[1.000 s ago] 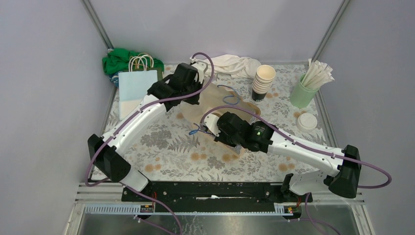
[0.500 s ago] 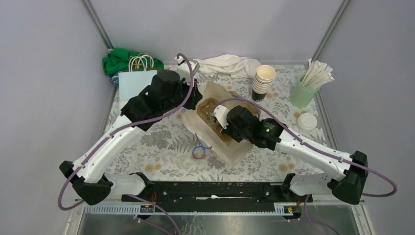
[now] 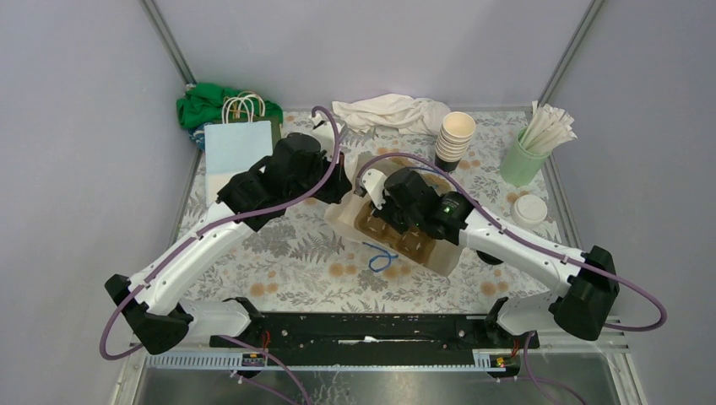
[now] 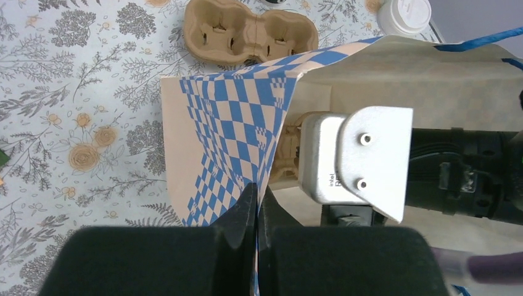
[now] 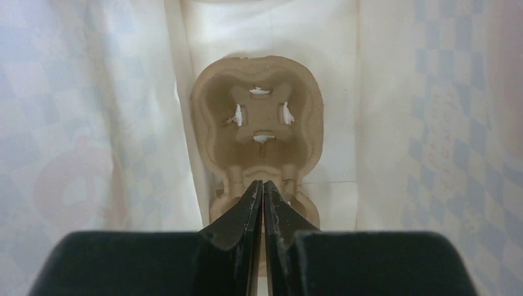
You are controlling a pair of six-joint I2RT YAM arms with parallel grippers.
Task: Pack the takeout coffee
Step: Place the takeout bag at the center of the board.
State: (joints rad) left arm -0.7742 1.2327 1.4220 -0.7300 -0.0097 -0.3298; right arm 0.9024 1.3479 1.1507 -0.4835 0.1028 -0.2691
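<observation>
gripping one checkered bag (image 4: pixel 228 123)
left gripper (image 4: pixel 256 190) clenched on the bag's edge; right gripper (image 5: pixel 263 185) inside, shut and empty above a cup carrier; a second carrier (image 4: pixel 250 31) lies outside. one stack of paper cups (image 3: pixel 454 139) stands at the table's (image 3: pixel 279 253) far edge, one white lid (image 3: pixel 529 209) by its right edge.

Only "intel" can be read, on the silver camera housing (image 4: pixel 317 154); lettering on the paper cups (image 3: pixel 454 142) is illegible.

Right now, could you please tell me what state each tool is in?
Left tool: closed on the edge of the bag.
Right tool: closed and empty above the carrier inside the bag.
</observation>
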